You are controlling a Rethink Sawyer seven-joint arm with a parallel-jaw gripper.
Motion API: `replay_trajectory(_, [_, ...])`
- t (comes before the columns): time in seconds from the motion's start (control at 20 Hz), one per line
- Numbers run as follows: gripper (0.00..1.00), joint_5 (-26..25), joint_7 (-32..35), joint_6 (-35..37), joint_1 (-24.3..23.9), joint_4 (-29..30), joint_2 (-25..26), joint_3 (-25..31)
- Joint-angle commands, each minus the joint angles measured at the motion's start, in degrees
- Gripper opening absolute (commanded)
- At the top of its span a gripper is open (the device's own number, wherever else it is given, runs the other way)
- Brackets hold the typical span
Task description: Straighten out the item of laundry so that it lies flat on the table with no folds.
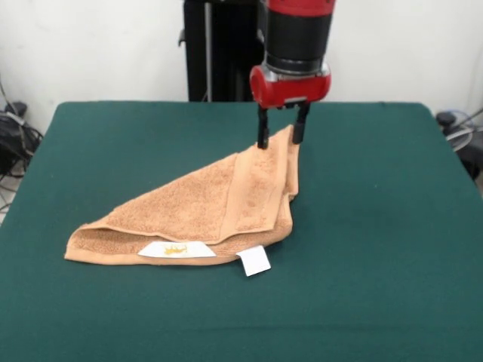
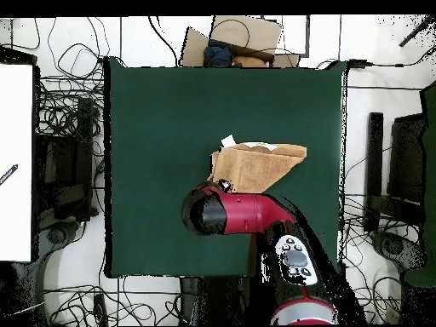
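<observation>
The orange-tan towel [image 1: 204, 207] lies folded into a rough triangle on the dark green table [image 1: 377, 226]. Its wide side is on the right, and its narrow corner points to the far side. Two white tags show at its near edge: one with a yellow mark [image 1: 176, 249] and a plain one [image 1: 254, 260]. My gripper [image 1: 281, 142] hangs straight down over the narrow far corner. It is open, with one black finger [image 1: 263, 132] on each side of the corner's tip. In the overhead view the towel [image 2: 255, 166] lies mid-table and the gripper [image 2: 223, 185] is at its lower left corner.
The black pedestal [image 1: 219, 45] stands behind the table's far edge. Cables and equipment [image 2: 64, 128] lie on the floor around the table. A cardboard box [image 2: 243, 38] sits beyond the table's top edge in the overhead view.
</observation>
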Motion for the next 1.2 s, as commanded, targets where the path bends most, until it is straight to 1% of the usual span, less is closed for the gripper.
replay_trajectory(0.05, [1.00, 3.5, 14.2, -2.6, 1.1, -4.3, 5.3, -2.5])
replay_trajectory(0.25, [1.00, 4.2, 13.6, -2.6, 0.7, -5.1, 6.1, -2.1])
replay_trajectory(0.65, [1.00, 5.7, 12.9, -1.2, 1.7, -7.8, 7.2, -2.6])
replay_trajectory(1.0, [1.00, 6.0, 13.8, -4.9, 3.2, -9.0, 10.3, -4.1])
replay_trajectory(1.2, [1.00, 6.0, 14.1, -6.2, 3.5, -8.9, 10.9, -4.5])
